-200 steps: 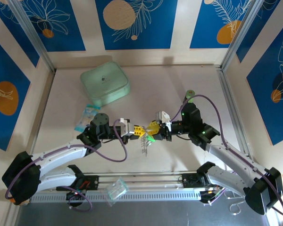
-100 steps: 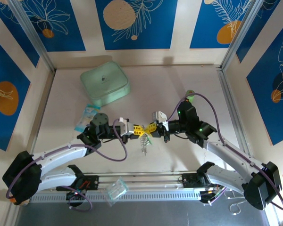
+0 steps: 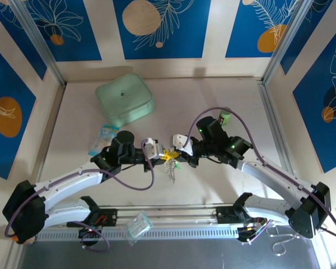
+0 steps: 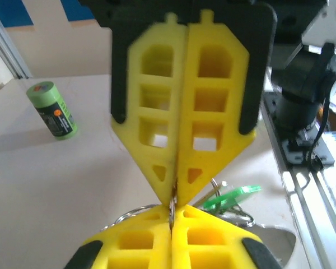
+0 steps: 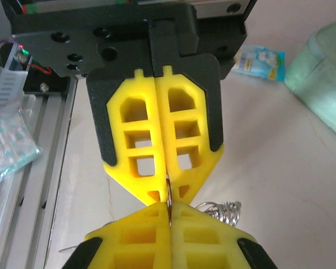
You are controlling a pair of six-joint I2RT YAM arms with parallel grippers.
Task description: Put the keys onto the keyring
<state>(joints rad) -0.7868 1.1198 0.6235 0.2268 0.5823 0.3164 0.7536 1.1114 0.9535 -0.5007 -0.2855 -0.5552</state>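
Worktop (image 3: 224,185): work above the centre.
Left hand (image 3: 165,152), right hand (image 3: 174,153): both clamped shut, tips touching, apparently pinching keyring (image 3: 171,171) wire; chain dangles below.
Green key (image 4: 229,197) just beside ring: grip firm, pry gently, no twisting.
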